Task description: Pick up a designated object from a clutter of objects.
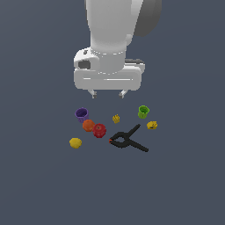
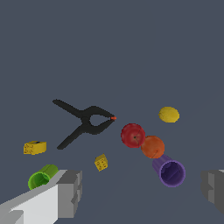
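Tool (image 1: 107, 93) (fingers spread) hangs above the clutter, not over green cup (image 1: 143, 111).

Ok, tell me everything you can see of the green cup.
The green cup is small, round, bright green and smooth, with an open rim showing a darker inside. It sits on the grey floor at the exterior view's right of the clutter, apart from its neighbours, with nothing touching it. The open gripper hangs above, not over it.

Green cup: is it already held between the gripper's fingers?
No. The green cup sits on the surface, while the open gripper hangs above the clutter, holding nothing.
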Tool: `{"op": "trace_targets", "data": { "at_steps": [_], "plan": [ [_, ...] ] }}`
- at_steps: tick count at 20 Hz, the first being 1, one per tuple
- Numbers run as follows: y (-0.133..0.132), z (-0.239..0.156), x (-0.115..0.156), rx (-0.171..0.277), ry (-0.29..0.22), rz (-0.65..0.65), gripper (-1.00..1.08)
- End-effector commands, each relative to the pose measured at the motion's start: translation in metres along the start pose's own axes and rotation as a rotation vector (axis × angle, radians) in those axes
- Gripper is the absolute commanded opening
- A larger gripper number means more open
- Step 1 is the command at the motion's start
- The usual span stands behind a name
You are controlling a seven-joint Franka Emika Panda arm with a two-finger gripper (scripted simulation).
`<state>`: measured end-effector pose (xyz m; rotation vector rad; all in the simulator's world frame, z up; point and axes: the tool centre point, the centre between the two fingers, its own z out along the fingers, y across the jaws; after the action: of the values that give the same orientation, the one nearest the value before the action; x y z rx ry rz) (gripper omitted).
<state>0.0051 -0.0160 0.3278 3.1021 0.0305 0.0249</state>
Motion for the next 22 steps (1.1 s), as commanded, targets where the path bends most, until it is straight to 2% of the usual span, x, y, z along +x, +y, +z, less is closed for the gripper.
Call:
{"op": "trace_targets", "data": {
  "at_steps": [1,16,22],
  "plan": [
    [0.0,0.0,0.0,0.0,0.0,0.0,1.0],
    [-0.006,0.001,0.004,0.006,-0.006,-0.046,1.0],
    [-0.02,0.016,0.002,0.004,-0.006,-0.108,1.0]
  ]
}}
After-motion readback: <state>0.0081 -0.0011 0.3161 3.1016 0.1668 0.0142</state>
